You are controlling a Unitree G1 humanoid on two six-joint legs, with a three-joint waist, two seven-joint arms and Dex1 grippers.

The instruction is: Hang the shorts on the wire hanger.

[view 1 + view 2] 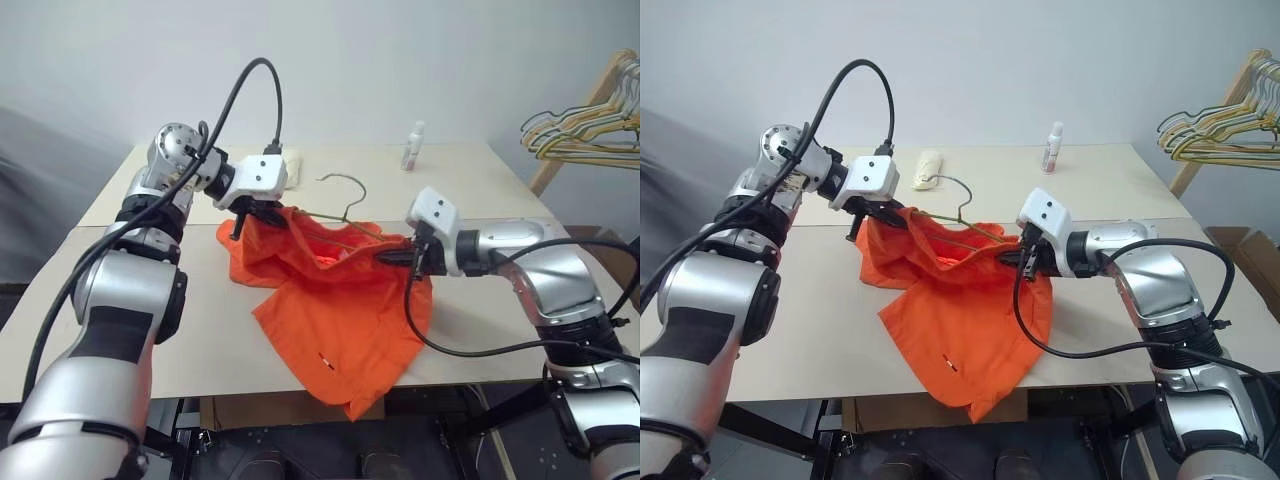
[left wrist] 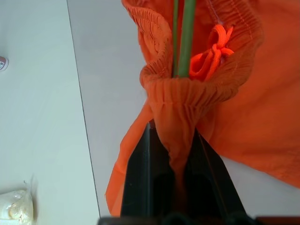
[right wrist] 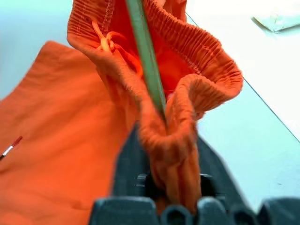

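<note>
Both grippers — left gripper [image 1: 243, 212], right gripper [image 1: 400, 256] — clamp the bright orange fabric shorts' [image 1: 345, 320] waistband around the thin green wire hanger [image 1: 345, 205] — next, settle it evenly

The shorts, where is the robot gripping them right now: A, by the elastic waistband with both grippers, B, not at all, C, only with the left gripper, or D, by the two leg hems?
A: the left gripper and the right gripper each pinch a fold of the gathered waistband of the shorts, with the wire hanger running through the waist opening.
</note>
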